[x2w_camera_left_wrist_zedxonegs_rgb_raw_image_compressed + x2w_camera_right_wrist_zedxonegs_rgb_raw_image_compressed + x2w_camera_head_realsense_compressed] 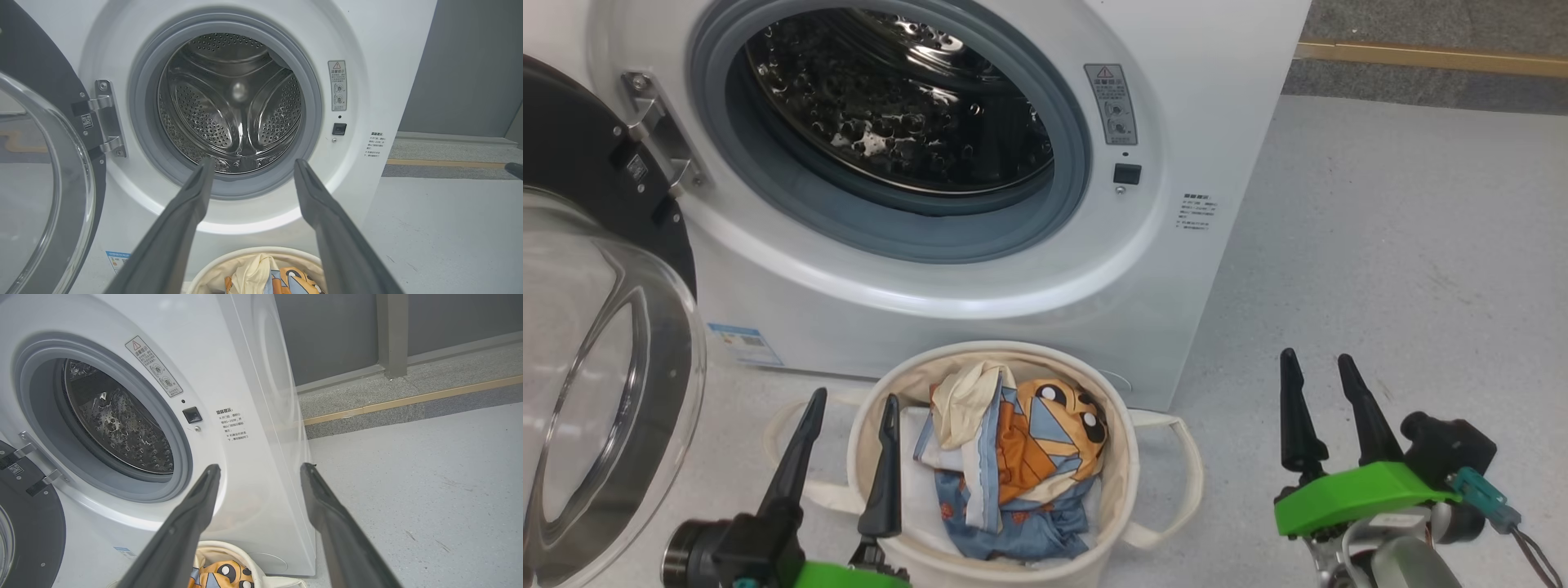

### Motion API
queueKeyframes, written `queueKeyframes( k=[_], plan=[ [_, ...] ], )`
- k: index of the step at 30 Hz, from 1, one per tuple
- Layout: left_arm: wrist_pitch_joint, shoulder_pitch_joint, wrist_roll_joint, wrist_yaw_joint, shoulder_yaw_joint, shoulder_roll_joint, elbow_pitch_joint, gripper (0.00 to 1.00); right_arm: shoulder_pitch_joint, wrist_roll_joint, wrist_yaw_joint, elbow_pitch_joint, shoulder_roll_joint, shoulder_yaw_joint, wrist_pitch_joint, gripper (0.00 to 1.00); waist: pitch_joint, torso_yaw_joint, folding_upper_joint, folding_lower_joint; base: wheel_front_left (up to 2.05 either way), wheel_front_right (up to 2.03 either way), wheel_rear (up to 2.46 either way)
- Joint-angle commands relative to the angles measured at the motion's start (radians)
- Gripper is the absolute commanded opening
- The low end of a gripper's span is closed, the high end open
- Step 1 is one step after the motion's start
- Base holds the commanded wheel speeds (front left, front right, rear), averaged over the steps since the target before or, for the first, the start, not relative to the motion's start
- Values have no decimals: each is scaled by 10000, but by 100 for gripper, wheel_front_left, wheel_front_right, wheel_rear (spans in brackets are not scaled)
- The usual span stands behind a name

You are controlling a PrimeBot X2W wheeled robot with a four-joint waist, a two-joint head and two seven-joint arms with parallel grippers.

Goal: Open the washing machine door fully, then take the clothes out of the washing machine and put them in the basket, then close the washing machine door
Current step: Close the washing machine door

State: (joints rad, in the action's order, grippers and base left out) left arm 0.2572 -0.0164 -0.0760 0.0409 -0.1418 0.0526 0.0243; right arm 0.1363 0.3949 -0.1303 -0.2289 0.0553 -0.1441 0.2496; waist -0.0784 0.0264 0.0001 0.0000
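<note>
White front-loading washing machine [1176, 122] with grey rubber ring; its round black-rimmed glass door [605, 367] stands swung wide at the machine's left hinge; round cream canvas basket [1119, 490] on the floor [1380, 245] just in front of the machine, below the opening; blue, orange cartoon-face and cream clothes [1021, 457] piled in it; left hand [855, 396] spread, holding nothing, at the basket's left rim; right hand [1316, 356] spread, holding nothing, off the machine's right front corner.

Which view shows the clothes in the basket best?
Head view: it looks down into the basket, with the clothes piled in full. Left wrist view catches their tops at its bottom edge; right wrist view, part of the orange cartoon face.
</note>
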Motion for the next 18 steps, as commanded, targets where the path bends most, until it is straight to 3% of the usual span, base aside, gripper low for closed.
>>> queueKeyframes(
  k=[1,9,18],
  plan=[
    [46,-128,-127,18,307,-23,-339,100,218,-38,-4,253,-51,-232,122,100,6,-7,-1,0,0,0,0],
    [46,-153,-594,-128,453,-24,-318,100,253,-49,-4,171,-51,-231,122,100,-17,-20,-1,0,-30,10,20],
    [46,-123,-547,-303,453,-24,-393,100,284,-28,-4,92,-51,-199,122,100,4,-40,-1,0,-166,89,77]
  ],
)
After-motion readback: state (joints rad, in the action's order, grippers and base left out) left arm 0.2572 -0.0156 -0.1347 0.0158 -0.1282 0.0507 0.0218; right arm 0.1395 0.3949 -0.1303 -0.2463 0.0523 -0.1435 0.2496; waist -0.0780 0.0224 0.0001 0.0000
